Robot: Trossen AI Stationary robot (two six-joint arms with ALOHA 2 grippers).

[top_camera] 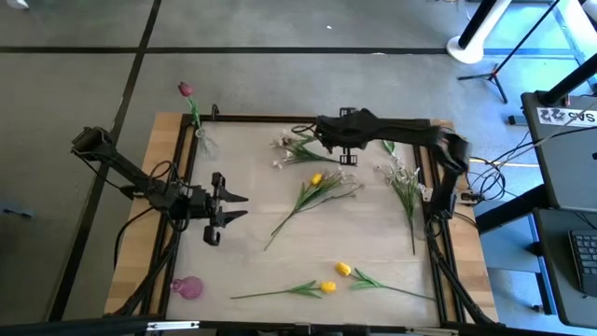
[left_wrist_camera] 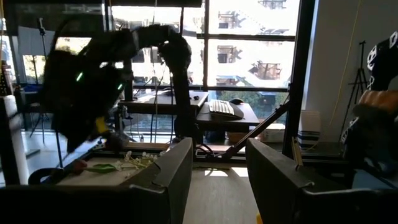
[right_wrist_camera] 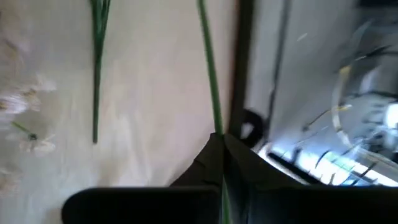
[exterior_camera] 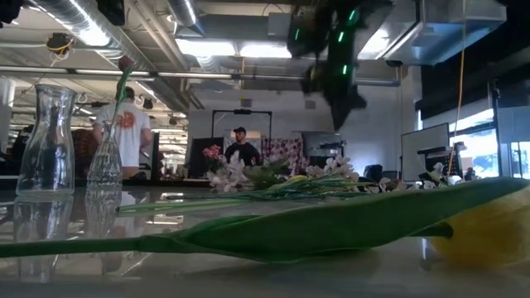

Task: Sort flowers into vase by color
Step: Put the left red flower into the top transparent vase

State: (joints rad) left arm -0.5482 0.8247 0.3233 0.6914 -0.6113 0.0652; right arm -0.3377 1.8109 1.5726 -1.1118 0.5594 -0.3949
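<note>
R gripper (right_wrist_camera: 222, 140) upper centre of high view, fingers pinched on a green stem (right_wrist_camera: 209, 68), L gripper (top_camera: 227, 210) at left, fingers apart, holding nothing

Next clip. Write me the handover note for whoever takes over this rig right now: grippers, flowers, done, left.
Right gripper: shut on a thin green stem at the table's far edge.
Left gripper: open, empty, waiting at the left side.
Done: one dark red tulip stands in the clear vase at the far left corner.
Left: white blossom sprays, yellow tulips lying on the table; pink vase at the near left corner.
</note>
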